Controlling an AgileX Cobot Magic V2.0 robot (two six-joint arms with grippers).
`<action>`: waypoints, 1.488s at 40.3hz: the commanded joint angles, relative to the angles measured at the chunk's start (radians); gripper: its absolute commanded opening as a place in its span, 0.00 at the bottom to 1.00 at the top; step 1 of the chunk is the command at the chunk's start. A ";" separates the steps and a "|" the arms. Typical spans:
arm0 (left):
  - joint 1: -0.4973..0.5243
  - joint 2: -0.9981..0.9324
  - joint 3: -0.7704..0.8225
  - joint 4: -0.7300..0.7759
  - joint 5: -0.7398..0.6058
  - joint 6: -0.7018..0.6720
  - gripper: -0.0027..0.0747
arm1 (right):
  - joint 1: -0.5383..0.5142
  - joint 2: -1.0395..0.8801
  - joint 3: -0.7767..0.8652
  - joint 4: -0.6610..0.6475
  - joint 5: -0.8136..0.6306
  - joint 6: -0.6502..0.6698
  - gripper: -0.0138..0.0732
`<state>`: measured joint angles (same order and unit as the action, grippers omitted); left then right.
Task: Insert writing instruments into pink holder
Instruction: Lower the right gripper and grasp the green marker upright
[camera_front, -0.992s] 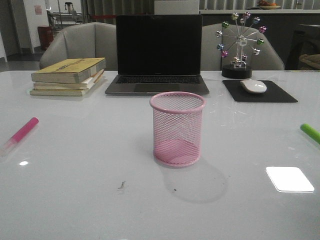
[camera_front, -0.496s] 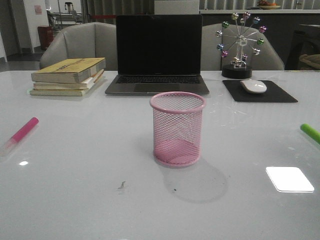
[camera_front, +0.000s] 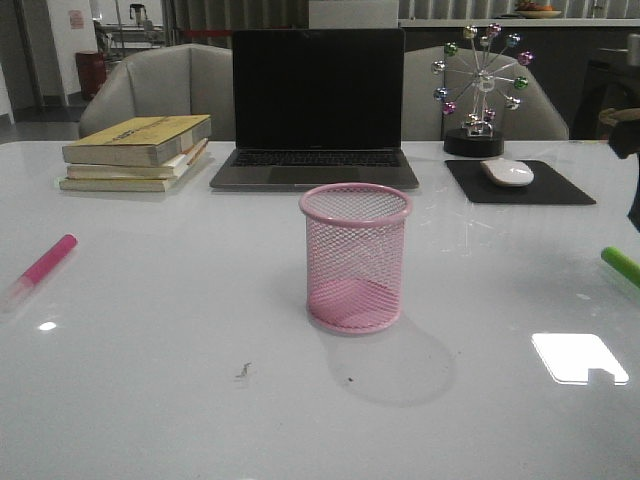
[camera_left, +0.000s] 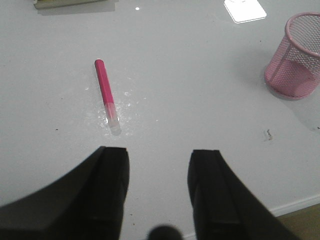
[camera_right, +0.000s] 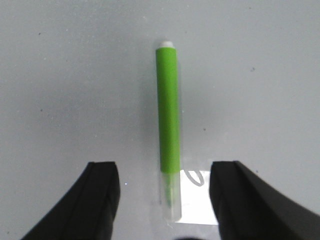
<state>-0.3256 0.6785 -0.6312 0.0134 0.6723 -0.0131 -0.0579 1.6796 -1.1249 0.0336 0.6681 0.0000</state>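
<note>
Front view, left to right. Item 1: pink marker (camera_front: 40, 268), lying flat near the left table edge, well apart from the holder. Left gripper (camera_left: 158, 172), seen in its wrist view, about half open and empty above the table, with the marker beyond the fingertips and lying skewed to the jaw line. Risk: closing without first squaring up would probably pinch the barrel at an angle and roll or flick it away on the glossy surface.

Item 2: pink holder (camera_front: 355, 258), upright at table centre, empty, mesh wall light-looking. Risk: a marker brought in tilted or off-centre could catch the rolled rim and tip or shove the cup.

Item 3: green marker (camera_front: 620, 266), at the right table edge, partly cut off by the frame. Right gripper (camera_right: 165, 187), in its wrist view, wide apart and empty, straddling the marker's clear-capped end rather than its middle. Risk: a grip that far toward one end would likely leave the marker hanging unbalanced, swinging in the fingers and missing the cup mouth.
</note>
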 joint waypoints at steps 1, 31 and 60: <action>-0.007 0.004 -0.035 -0.002 -0.074 0.004 0.45 | -0.006 0.042 -0.099 -0.014 -0.005 -0.007 0.74; -0.007 0.004 -0.035 -0.002 -0.074 0.004 0.23 | -0.006 0.353 -0.434 -0.017 0.151 -0.007 0.74; -0.007 0.004 -0.035 -0.002 -0.074 0.004 0.15 | -0.005 0.381 -0.465 -0.016 0.191 -0.007 0.32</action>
<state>-0.3256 0.6785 -0.6312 0.0134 0.6723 -0.0128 -0.0579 2.1235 -1.5667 0.0259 0.8608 0.0000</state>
